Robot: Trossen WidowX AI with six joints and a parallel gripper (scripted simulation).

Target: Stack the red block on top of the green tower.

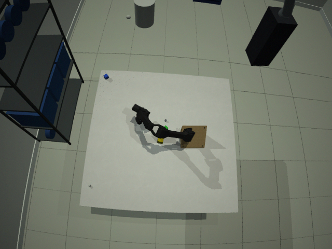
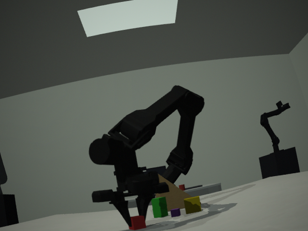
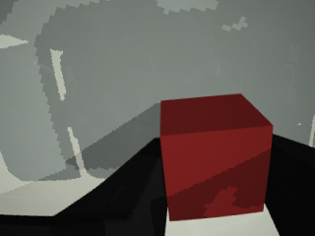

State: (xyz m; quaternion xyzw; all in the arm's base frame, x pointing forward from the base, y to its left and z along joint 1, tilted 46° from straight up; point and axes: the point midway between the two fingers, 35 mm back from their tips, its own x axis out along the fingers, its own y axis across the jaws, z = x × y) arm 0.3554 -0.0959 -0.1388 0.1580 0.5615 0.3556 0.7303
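Gripper (image 2: 136, 222) (image 3: 207, 145) closed on the red block (image 2: 137, 222) (image 3: 217, 162) — one finger each side, block down at the table (image 1: 161, 182) (image 2: 248, 206). Green tower (image 2: 159, 207) (image 1: 166, 127) stands near it, upright, nothing stacked on top. Purple block (image 2: 175, 212) just beside the tower — then the yellow block (image 2: 192, 205) (image 1: 160, 140) (partly shaded). Blue block (image 1: 106, 76) well apart, near a table corner.
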